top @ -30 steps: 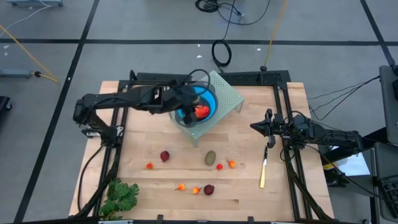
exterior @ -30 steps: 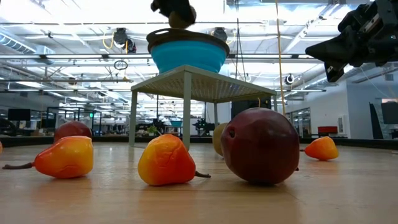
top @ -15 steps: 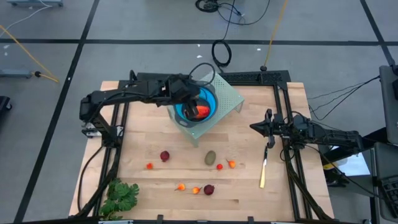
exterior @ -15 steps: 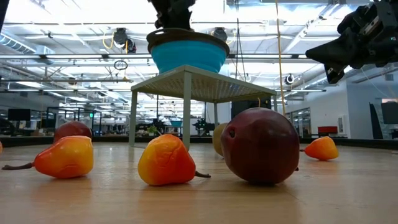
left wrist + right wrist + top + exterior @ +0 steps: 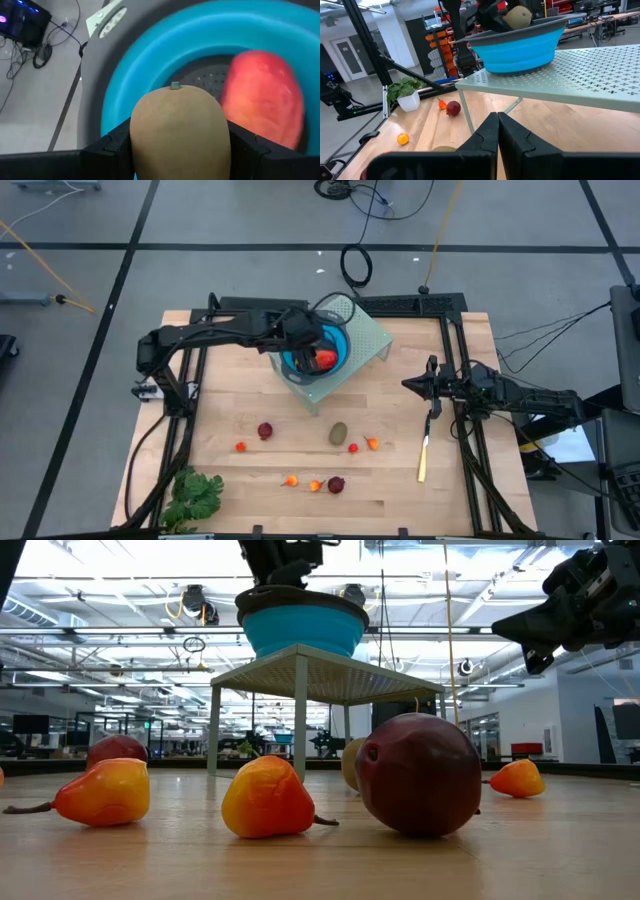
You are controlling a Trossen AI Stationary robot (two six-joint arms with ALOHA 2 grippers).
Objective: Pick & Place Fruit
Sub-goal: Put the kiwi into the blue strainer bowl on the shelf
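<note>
Wooden tabletop under a pale perforated stand, blue bowl on top. Over that bowl, left gripper pinching a brown-green oval fruit; long orange-red fruit already inside. In front of the stand, loose on the tabletop: another oval fruit, dark red balls, tiny orange ones. Beside the stand, right gripper pressed together, empty.

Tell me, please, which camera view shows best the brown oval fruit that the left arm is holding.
The left wrist view: the brown oval fruit fills it, clamped between the left gripper's fingers above the blue bowl. The right wrist view shows it small, over the bowl's rim. In the high and low views the arm hides it.
</note>
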